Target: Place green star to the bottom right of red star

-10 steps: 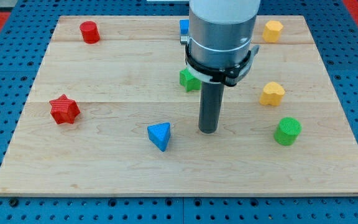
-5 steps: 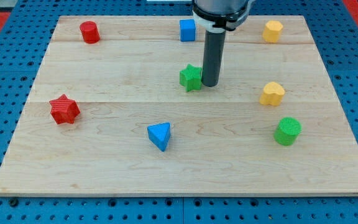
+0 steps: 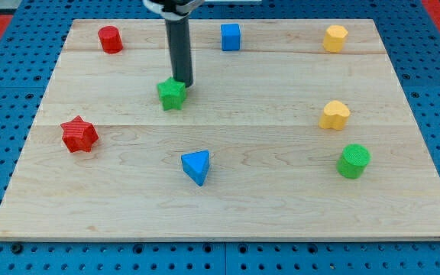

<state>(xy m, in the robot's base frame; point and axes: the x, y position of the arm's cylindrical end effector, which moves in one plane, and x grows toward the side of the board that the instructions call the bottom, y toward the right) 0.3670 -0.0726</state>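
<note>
My tip (image 3: 182,84), a bare rod with no claw, presses the green star's (image 3: 172,95) upper right, red star (image 3: 79,134) far left.

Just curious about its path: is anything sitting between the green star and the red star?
No. In the camera view, only bare wood lies between green star and red star.

I have a single view, set high beyond the wooden board's (image 3: 228,206) bottom edge, facing down and across it. It stands near enough that the board almost fills the picture, blue pegboard (image 3: 6,114) surrounding it.
</note>
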